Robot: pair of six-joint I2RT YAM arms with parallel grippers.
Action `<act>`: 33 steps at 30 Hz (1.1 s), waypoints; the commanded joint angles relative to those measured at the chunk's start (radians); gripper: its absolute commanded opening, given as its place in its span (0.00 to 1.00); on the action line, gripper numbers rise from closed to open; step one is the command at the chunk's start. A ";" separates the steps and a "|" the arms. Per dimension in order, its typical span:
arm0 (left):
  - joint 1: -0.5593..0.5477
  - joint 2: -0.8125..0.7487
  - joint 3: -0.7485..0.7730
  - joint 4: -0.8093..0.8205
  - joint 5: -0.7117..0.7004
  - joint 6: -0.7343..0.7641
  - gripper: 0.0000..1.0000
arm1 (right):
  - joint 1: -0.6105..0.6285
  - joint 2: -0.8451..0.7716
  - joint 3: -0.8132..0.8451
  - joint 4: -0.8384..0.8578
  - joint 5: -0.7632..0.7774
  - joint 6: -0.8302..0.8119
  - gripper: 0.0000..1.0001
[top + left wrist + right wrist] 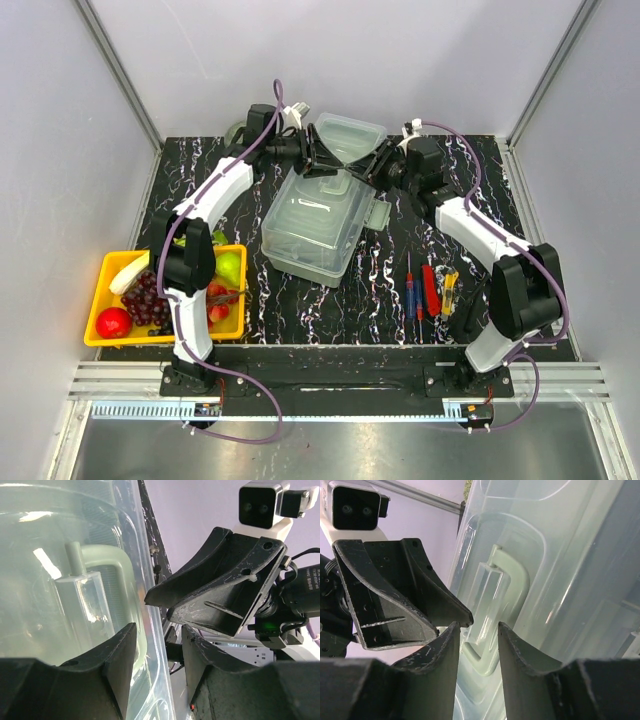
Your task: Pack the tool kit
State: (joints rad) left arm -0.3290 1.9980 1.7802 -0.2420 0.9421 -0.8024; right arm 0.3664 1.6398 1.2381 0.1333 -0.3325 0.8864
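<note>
The black marbled worktop [330, 310] is walled by pale panels along its left, far and right edges, and only the near edge, where the two arm bases are bolted, stands open. Bare surface runs across the middle of the near half, between the left-hand and right-hand clutter. More shows at the far right corner beyond the right arm.

The toolbox [310, 230] sits a little left of centre, skewed, with one end close to the far edge and its body well apart from both side edges. Its lid [350, 135] lies flat and closed on top of the box.

A yellow fruit tray [103, 290] fills the near left corner just beside the left edge, and the left arm's elbow hangs over it.

The left pincer [160, 635] is part-way closed above the lid's rim, which runs down between its fingers. The right pincer [479, 630] meets the lid from the other side, tip almost touching the left one. Its jaws stand narrow with the lid's pale handle in the gap, but I cannot tell whether they press on it.

Right of centre, between the toolbox and the right arm, lie a blue-handled screwdriver [409, 285], a red tool [430, 290] and a yellow tool [450, 293], close together and apart from the toolbox.
</note>
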 commanded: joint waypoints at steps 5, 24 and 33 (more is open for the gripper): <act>-0.010 -0.044 0.116 -0.173 -0.101 0.166 0.50 | 0.016 -0.011 0.055 -0.050 0.068 -0.032 0.44; -0.206 0.050 0.321 -0.640 -0.727 0.321 0.54 | 0.019 -0.149 -0.055 -0.126 0.268 -0.056 0.45; -0.220 0.068 0.324 -0.642 -0.551 0.364 0.56 | 0.017 -0.152 -0.072 -0.126 0.279 -0.041 0.45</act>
State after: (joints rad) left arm -0.5499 2.0258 2.0914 -0.8093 0.2920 -0.4808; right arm 0.3759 1.5326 1.1690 0.0002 -0.0875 0.8413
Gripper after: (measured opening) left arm 0.548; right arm 0.449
